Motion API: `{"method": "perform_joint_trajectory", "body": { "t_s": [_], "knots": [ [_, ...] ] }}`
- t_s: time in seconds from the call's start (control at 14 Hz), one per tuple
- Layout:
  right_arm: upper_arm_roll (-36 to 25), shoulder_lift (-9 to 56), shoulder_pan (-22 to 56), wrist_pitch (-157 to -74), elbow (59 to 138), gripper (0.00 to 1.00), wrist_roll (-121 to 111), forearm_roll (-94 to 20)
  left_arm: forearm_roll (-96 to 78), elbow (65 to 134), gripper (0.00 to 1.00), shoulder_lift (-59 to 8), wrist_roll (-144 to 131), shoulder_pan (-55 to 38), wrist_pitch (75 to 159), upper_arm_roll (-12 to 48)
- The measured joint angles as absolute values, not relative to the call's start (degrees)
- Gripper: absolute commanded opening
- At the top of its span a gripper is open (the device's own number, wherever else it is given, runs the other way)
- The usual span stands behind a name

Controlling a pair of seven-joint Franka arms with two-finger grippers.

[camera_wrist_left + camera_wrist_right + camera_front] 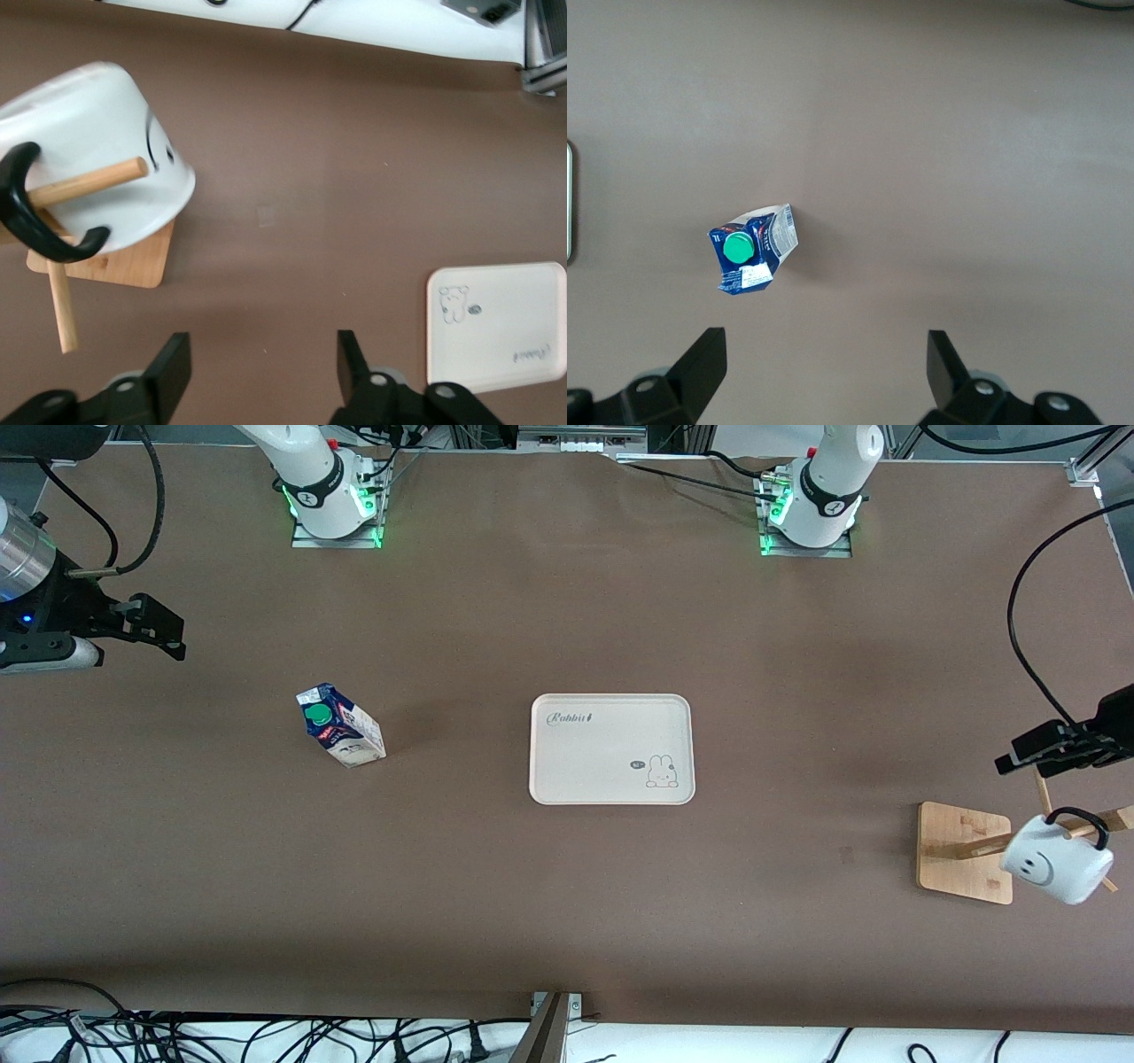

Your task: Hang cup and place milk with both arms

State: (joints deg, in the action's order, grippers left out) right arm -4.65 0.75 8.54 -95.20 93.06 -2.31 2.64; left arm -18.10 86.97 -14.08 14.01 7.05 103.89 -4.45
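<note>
The white cup (1054, 864) with the smiley face hangs by its black handle on a peg of the wooden rack (948, 841) at the left arm's end of the table. It also shows in the left wrist view (97, 142). My left gripper (1028, 751) is open and empty in the air beside the rack; its fingers (263, 363) are clear of the cup. The milk (339, 726) stands on the table toward the right arm's end and shows in the right wrist view (751, 248). My right gripper (168, 629) is open and empty, up at the table's end, apart from the milk (826, 363).
A cream tray (611, 779) with a rabbit drawing lies in the middle of the table, between the milk and the rack; it also shows in the left wrist view (523, 292). Cables lie along the table's edge nearest the front camera.
</note>
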Motion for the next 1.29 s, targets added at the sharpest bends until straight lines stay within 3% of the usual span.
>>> {"method": "perform_joint_trajectory", "body": {
  "t_s": [0.57, 0.93, 1.29],
  "knots": [
    [-4.6, 0.8, 8.6, -95.2, 93.0, 1.0, -2.3, 2.6, -3.1, 81.9, 1.0, -7.6, 6.4, 5.3, 90.1, 4.0],
    [-4.5, 0.8, 8.6, -95.2, 93.0, 1.0, -2.3, 2.6, -2.5, 79.4, 1.0, -5.9, 5.4, 5.6, 82.6, 4.2],
    [-4.4, 1.3, 8.6, -96.3, 93.0, 1.0, -2.3, 2.6, -2.6, 78.7, 1.0, -6.1, 4.9, 5.6, 81.1, 4.4]
  ]
}}
